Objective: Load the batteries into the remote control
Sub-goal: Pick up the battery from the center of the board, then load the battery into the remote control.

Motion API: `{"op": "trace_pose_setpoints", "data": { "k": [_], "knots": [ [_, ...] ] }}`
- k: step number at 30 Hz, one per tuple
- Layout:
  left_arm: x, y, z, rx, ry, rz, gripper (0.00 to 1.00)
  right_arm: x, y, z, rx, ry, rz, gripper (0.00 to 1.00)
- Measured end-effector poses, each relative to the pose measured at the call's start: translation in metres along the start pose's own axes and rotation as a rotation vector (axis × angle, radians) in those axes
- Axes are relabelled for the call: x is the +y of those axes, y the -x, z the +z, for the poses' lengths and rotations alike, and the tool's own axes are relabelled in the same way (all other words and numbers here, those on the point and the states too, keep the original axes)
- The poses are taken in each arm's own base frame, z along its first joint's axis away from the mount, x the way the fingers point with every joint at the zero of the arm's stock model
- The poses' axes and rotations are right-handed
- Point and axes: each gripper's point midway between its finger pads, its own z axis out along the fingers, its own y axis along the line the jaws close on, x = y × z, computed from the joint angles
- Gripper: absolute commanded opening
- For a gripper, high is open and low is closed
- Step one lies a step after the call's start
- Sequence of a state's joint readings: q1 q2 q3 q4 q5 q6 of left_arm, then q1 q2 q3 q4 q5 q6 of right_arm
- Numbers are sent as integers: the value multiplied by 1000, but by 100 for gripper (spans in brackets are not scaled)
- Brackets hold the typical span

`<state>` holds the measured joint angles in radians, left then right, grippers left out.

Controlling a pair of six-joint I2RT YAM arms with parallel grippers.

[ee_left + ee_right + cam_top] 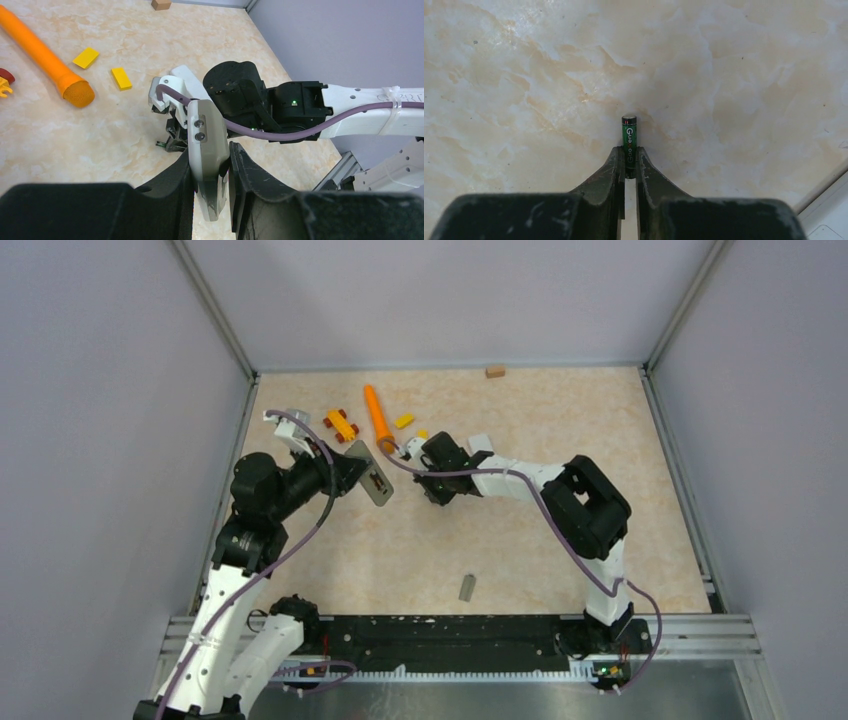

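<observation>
Battery (629,131), green-labelled: you are pinching one end between the tips of the right gripper (629,155), above the marbled table (524,75). Your left gripper (210,160) is clamping the grey remote control (204,135) by one end, holding it raised near the right gripper.

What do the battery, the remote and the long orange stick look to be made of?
The battery has a glossy green printed wrap, presumably over metal; its cap end is dark. The remote is probably smooth grey plastic, with a soft sheen and two small inset fasteners. The orange stick looks like matte plastic by its even colour; its wider end seems finely textured.
</observation>
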<state>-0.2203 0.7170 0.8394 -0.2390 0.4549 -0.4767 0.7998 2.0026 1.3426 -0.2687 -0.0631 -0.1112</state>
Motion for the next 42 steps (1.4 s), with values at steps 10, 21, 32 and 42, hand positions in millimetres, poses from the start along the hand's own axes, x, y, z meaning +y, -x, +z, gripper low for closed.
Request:
{"op": "trace_pose_setpoints", "data": {
  "k": [10, 21, 32, 42],
  "knots": [
    [-5, -1, 1, -6, -35, -1, 0, -8, 26, -61, -194, -48, 150, 3],
    [-36, -14, 11, 34, -279, -93, 0, 28, 92, -219, -665, 134, 191, 3],
    [-49, -23, 31, 119, -441, -222, 0, 67, 91, -281, -745, 349, 232, 4],
    [-52, -53, 69, 228, -498, -451, 0, 73, 80, -283, -590, 380, 386, 3]
  ]
}}
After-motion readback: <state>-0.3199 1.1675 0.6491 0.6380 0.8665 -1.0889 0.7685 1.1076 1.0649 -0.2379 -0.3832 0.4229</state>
